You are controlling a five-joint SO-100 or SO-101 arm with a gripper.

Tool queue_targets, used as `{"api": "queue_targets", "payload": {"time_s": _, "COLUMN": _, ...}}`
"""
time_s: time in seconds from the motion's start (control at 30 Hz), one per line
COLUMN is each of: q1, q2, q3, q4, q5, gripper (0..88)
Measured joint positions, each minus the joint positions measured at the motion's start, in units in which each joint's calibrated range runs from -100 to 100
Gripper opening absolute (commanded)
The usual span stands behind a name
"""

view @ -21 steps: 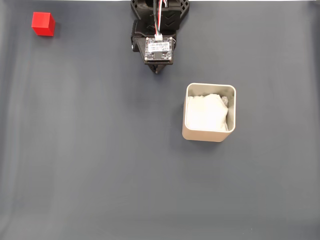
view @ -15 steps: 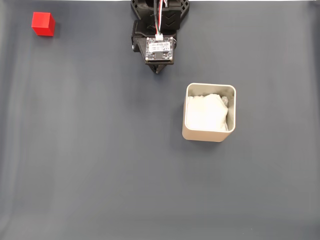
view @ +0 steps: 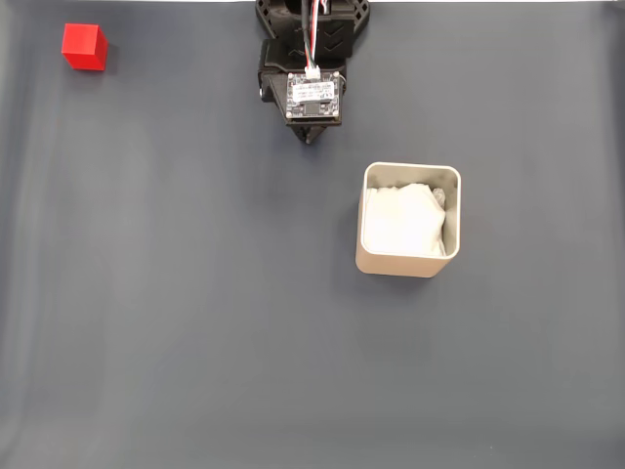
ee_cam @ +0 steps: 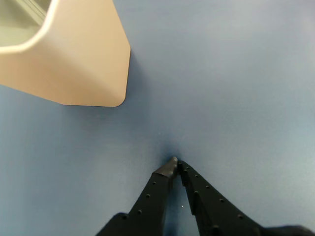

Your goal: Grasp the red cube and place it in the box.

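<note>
Arm: in the fixed view the black arm (view: 311,39) comes in from the top edge, near the middle, folded up close to its base. A small circuit board (view: 313,99) with red, white and black wires faces the camera on its wrist.

Gripper: in the fixed view its dark tip (view: 310,137) pokes out just below the board, pointing down the picture. In the wrist view the gripper (ee_cam: 176,164) rises from the bottom edge, and its two black fingers (ee_cam: 147,201) meet in a point.

Jaws: closed together with nothing between them; the tips touch or nearly touch above the bare cloth.

Cube: the red cube (view: 84,46) sits in the top left corner of the fixed view, well apart from the arm and on the opposite side from the box.

Box: the beige box (view: 403,262) stands upright to the lower right of the gripper in the fixed view, near it but not touching, with white padding (view: 402,220) inside. In the wrist view one corner of the box (ee_cam: 83,59) fills the upper left, apart from the fingertips.

Table: a dark grey cloth (view: 195,313) covers it.

Change: compared with the picture half a second ago, the board sits a little further right; the cube and box lie where they were.
</note>
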Motion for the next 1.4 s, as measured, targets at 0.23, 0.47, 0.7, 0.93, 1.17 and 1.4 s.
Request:
{"api": "queue_targets", "payload": {"time_s": 0.23, "q1": -0.23, "q2": 1.25, "q3": -0.09, "q4": -5.52, "q5": -2.30, "gripper": 0.4}}
{"api": "queue_targets", "payload": {"time_s": 0.47, "q1": -0.60, "q2": 9.54, "q3": -5.65, "q4": -13.40, "q5": -4.40, "gripper": 0.4}}
{"api": "queue_targets", "payload": {"time_s": 0.7, "q1": 0.38, "q2": 20.86, "q3": -16.58, "q4": -15.27, "q5": -5.96, "gripper": 0.3}}
{"api": "queue_targets", "payload": {"time_s": 0.93, "q1": 3.01, "q2": 31.21, "q3": -27.87, "q4": -15.27, "q5": -5.96, "gripper": 0.3}}
{"api": "queue_targets", "payload": {"time_s": 1.17, "q1": 6.69, "q2": 39.77, "q3": -38.89, "q4": -15.27, "q5": -6.01, "gripper": 0.3}}
{"api": "queue_targets", "payload": {"time_s": 1.4, "q1": 12.85, "q2": 46.99, "q3": -48.54, "q4": -15.35, "q5": -5.03, "gripper": 0.3}}
